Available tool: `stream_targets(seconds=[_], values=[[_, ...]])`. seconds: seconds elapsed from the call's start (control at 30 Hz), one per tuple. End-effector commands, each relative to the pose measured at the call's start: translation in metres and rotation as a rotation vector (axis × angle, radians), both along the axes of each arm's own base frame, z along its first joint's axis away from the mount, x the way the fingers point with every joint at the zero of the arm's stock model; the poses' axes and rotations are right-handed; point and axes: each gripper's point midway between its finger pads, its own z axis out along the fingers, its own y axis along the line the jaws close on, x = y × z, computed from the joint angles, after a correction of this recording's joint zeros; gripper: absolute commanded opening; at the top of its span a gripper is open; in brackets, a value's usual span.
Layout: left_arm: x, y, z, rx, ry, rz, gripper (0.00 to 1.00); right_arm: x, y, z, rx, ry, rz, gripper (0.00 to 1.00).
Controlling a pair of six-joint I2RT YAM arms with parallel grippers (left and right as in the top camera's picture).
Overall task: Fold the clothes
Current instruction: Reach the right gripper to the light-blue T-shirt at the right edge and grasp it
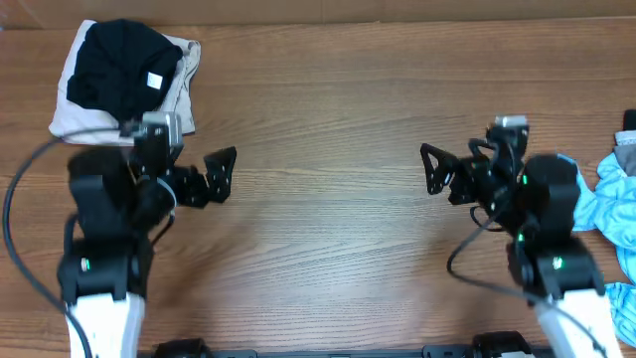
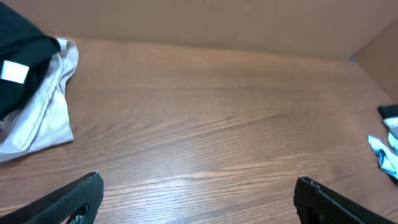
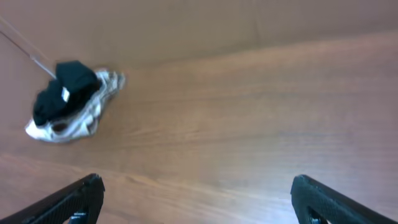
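Your left claw (image 1: 229, 176) and right claw (image 1: 428, 169) both stand open, fingers spread, over the wooden surface (image 1: 328, 109). Black garment (image 1: 119, 62) lies on beige garment (image 1: 181, 99) — far-left corner; sky-blue T-shirt (image 1: 620, 204) crumpled at right edge.

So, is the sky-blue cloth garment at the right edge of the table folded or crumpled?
Crumpled, not folded. The sky-blue cloth garment lies in an uneven, wrinkled heap, and the overhead view cuts part of it off.
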Motion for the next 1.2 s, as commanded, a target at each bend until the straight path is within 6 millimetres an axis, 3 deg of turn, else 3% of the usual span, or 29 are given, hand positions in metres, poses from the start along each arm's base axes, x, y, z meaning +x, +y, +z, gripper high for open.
stream_targets(seconds=[0.0,0.13,0.3,0.37,0.47,0.6,0.77,0.93,1.17], values=[[0.013,-0.001,0.008,0.073,0.001,-0.056,1.0,0.023,0.006,0.014,0.002,0.066,0.015,1.0],[0.025,0.005,-0.013,0.094,0.091,-0.04,1.0,0.046,0.009,-0.008,-0.026,0.241,0.027,1.0],[0.034,0.006,-0.034,0.09,0.153,-0.045,1.0,0.069,0.012,-0.04,-0.026,0.307,0.032,1.0],[0.039,0.009,-0.044,0.096,0.18,-0.036,1.0,0.077,0.002,-0.057,-0.029,0.353,-0.03,1.0],[0.046,0.011,-0.058,0.099,0.214,-0.028,1.0,0.083,-0.052,-0.09,0.055,0.505,-0.4,1.0],[0.052,0.011,-0.076,0.091,0.265,-0.034,1.0,0.06,-0.139,-0.126,0.15,0.66,-0.885,1.0],[0.054,0.01,-0.088,0.081,0.301,-0.042,1.0,0.037,-0.204,-0.144,0.204,0.723,-1.074,1.0],[0.057,0.01,-0.088,0.081,0.292,-0.042,1.0,0.008,-0.269,-0.159,0.229,0.737,-1.265,1.0],[0.058,0.008,-0.086,0.07,0.283,-0.055,1.0,-0.018,-0.302,-0.19,0.188,0.82,-1.352,1.0]])
